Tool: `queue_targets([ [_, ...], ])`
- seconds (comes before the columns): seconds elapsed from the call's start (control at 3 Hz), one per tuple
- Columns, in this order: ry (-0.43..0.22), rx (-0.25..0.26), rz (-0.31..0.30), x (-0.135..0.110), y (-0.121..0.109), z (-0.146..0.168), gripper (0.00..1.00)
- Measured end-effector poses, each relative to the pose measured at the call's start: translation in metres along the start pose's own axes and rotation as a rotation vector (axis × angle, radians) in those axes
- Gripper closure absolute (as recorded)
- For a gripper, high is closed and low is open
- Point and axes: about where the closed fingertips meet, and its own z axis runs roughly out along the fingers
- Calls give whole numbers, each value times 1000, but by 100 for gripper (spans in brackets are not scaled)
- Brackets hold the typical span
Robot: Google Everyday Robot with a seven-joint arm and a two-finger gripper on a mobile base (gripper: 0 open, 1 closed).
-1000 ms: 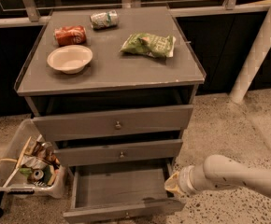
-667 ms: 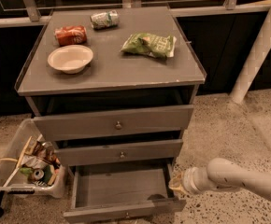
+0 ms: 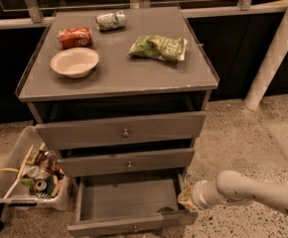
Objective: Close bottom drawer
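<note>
Three grey drawers stack in one cabinet. The bottom drawer (image 3: 126, 201) stands pulled out below the middle drawer (image 3: 129, 161) and upper drawer (image 3: 121, 130), its shallow tray exposed. The pincer (image 3: 186, 200) sits at this drawer's right front corner, shut. On the surface (image 3: 134, 81) lie two cans, one red can (image 3: 75, 37) and one silver can (image 3: 110, 20), one bowl (image 3: 74, 62) and one green bag (image 3: 158, 47). One clear bin (image 3: 35, 204) on the floor at left holds utensils and scraps.
</note>
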Motion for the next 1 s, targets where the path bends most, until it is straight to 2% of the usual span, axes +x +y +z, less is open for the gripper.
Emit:
queue_targets([
  [0.33, 4, -1, -3, 11, 8, 32, 100],
  [1.0, -91, -31, -40, 33, 29, 93, 100],
])
